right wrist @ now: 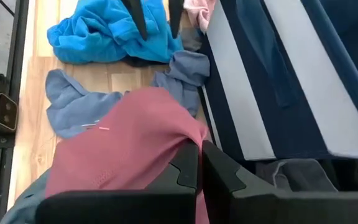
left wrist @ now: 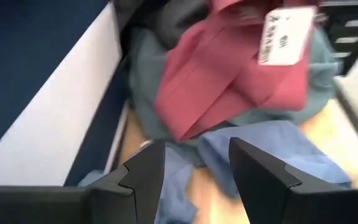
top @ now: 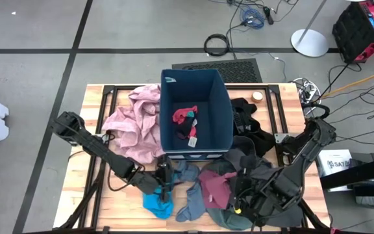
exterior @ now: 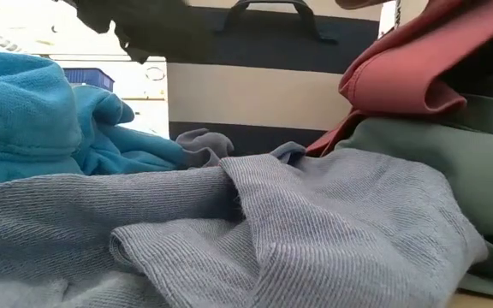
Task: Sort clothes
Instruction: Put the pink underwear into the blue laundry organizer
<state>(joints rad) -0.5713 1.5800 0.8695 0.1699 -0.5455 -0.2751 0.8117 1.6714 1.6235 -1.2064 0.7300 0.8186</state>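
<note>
With jaws spread and empty, the left gripper (top: 166, 184) hovers by the tall navy-blue fabric bin (top: 195, 148) over the soft slate-blue knit garment (top: 190, 174), apparently choosing its next pick, which calls for lowering and closing, while the clenched right gripper (top: 237, 201) holds up the dusty-red folded garment (right wrist: 129, 149).

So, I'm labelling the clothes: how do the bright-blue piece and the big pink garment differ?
The bright-blue piece is small and bunched at the table's front edge, beside the left gripper; the pink garment is much larger, spread along the bin's left side. One is vivid blue, the other dusty pink. Both are crumpled and lie outside the bin.
</note>
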